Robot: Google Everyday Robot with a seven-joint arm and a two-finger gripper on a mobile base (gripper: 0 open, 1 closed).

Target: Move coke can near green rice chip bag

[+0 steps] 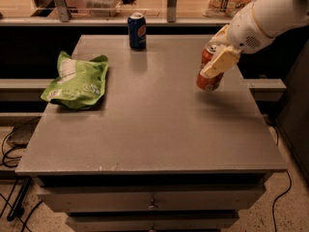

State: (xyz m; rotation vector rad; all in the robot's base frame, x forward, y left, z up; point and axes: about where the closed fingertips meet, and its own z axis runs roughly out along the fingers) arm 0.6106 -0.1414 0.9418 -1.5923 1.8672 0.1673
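The coke can (208,79), orange-red with a silver top, is tilted and lifted just off the grey table (154,124) near its right edge. My gripper (215,62) is shut on the coke can, with a cream finger across its front. The green rice chip bag (77,81) lies flat at the table's left side, far from the can.
A dark blue can (137,31) stands upright at the table's back edge, left of my gripper. A counter with boxes and a glass partition runs behind the table. Drawers (152,204) are below the front edge. Cables lie on the floor at left.
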